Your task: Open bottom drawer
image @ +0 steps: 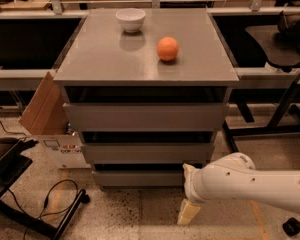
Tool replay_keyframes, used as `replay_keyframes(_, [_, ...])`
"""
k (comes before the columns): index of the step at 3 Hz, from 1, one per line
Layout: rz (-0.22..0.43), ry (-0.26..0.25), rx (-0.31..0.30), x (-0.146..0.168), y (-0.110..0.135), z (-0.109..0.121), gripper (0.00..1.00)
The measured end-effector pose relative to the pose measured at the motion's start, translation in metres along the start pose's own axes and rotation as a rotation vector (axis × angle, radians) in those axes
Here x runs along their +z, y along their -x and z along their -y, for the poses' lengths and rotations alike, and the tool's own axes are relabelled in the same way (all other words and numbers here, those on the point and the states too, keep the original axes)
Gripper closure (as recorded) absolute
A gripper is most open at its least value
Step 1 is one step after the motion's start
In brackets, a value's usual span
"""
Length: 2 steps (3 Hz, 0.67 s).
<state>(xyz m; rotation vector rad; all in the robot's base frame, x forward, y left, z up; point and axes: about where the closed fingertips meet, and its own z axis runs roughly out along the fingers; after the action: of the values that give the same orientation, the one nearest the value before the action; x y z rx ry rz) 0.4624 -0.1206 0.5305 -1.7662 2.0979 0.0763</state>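
The grey cabinet (145, 59) stands in the middle with three flat handleless drawer fronts. The bottom drawer (137, 178) is the lowest front, just above the floor, with a dark gap above it; it looks pushed in. My white arm (255, 184) reaches in from the right, low over the floor. My gripper (189, 211) hangs from the wrist just in front of and below the bottom drawer's right end, pointing down at the floor. It holds nothing that I can see.
A white bowl (130, 19) and an orange (167, 48) sit on the cabinet top. A cardboard box (45, 116) leans at the cabinet's left. Cables and a black stand (55, 209) lie on the floor at left. Black frame legs (285, 109) stand at right.
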Motion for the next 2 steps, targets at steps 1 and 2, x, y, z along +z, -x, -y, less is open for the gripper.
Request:
replay_keyframes(1, [0.017,-0.015,0.029,0.068,-0.015,0.025,0.00])
replay_keyframes(2, [0.028,0.005,0.048,0.120,-0.024,0.033,0.00])
